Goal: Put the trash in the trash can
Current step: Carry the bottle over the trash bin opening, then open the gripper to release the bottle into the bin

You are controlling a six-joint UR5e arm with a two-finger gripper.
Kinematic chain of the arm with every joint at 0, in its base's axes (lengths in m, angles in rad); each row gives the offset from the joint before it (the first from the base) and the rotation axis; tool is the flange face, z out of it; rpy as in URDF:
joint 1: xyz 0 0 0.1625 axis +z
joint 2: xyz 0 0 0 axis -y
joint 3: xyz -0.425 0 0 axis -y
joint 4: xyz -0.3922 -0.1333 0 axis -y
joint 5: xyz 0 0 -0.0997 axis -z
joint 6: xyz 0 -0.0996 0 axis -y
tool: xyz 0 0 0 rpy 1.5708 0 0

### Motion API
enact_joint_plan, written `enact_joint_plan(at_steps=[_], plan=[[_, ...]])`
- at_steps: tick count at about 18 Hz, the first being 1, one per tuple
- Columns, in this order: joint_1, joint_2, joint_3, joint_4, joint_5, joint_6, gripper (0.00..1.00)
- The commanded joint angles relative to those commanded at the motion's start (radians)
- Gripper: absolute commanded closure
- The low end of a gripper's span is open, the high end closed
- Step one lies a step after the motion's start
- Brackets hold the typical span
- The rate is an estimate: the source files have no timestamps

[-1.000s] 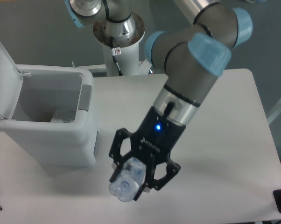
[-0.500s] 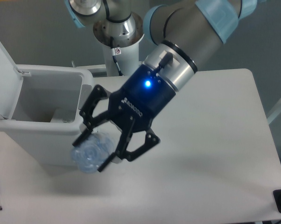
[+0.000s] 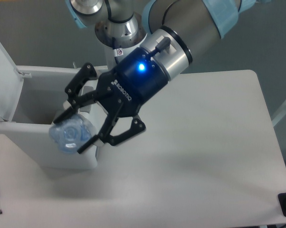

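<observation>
A UR5e arm (image 3: 190, 28) is showing brushed grey tube segments capped in pale blue plastic, rising from a round silver base column (image 3: 121, 33) where a thin black cable and a small label are hanging. A polished silver wrist ring is sitting above the matte black gripper (image 3: 81, 130) (white maker's lettering is running across its body, too small to read). A bright blue status light is glowing on the black housing, above jointed black finger linkages.
</observation>
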Motion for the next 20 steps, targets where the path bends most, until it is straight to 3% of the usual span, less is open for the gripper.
enact_joint_plan(at_steps=[5, 14, 18, 20], plan=[[-0.029, 0.106, -0.166, 0.029, -0.002, 0.080, 0.63], [-0.057, 0.147, -0.258, 0.039, 0.000, 0.156, 0.62], [-0.057, 0.201, -0.376, 0.040, 0.002, 0.282, 0.58], [-0.055, 0.219, -0.422, 0.040, 0.002, 0.328, 0.51]])
